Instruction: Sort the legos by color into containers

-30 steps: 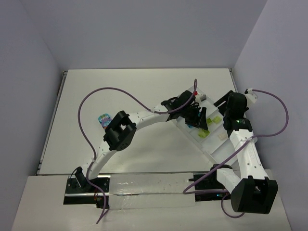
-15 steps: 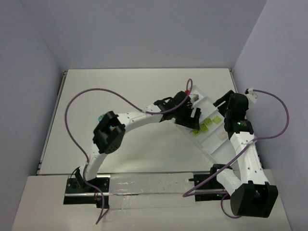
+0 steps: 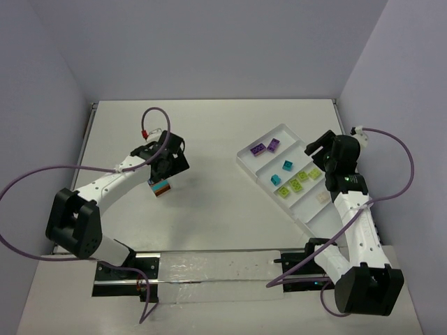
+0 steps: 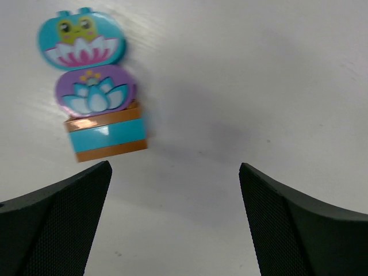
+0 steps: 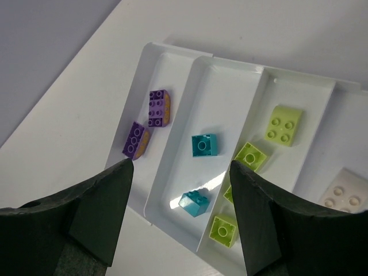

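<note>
Fingers of the left gripper (image 4: 175,221) are standing wide apart at the bottom corners of the left wrist view, gripping nothing and touching nothing. The multicoloured clump (image 4: 95,86) is lying flat on the table (image 4: 259,86) in the upper left of that view, near the left-hand fingertip but apart from it. The clump is showing three sections in a line:
- one teal piece printed with a frog;
- one purple piece printed with a lotus;
- one block banded orange-brown, teal, orange-brown.

In the top view the clump is sitting left of centre, just below the left gripper.

The right gripper (image 5: 179,190) is hovering over the white tray (image 5: 224,86) with its fingers well spread and is holding nothing. The tray is lying diagonally, right of centre in the top view.

Four compartments are holding bricks, counted from the left of the right wrist view:
- first compartment: two purple bricks (image 5: 158,107);
- second compartment: two teal bricks (image 5: 204,145);
- third compartment: four lime green bricks (image 5: 286,125), one partly hidden behind the right-hand finger;
- fourth compartment: one cream brick (image 5: 345,192), at the right edge of the frame.
</note>
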`<control>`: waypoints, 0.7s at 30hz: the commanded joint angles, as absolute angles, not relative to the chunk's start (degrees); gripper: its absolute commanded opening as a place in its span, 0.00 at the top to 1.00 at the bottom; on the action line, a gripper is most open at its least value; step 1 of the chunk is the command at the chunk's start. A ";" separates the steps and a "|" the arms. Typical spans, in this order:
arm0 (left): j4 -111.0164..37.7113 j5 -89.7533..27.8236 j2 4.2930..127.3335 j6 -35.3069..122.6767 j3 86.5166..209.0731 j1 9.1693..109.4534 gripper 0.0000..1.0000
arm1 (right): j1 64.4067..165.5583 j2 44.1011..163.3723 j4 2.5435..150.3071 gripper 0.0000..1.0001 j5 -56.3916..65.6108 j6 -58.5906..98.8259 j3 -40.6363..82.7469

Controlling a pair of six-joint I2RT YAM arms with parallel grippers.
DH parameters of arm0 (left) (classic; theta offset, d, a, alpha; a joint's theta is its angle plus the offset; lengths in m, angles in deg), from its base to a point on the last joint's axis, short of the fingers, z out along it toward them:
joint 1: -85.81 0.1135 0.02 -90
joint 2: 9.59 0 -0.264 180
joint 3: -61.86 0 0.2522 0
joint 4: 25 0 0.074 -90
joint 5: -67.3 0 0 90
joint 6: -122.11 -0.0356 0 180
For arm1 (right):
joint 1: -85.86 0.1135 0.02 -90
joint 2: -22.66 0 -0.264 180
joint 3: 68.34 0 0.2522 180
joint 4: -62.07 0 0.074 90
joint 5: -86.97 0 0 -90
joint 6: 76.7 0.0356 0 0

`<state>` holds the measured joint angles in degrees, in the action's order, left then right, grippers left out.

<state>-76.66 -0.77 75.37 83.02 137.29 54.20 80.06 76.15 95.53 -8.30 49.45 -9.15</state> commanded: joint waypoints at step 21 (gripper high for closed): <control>-72.96 -1.93 87.96 80.72 142.29 70.79 0.01 | 81.70 77.57 92.97 0.24 -4.29 48.69 -8.79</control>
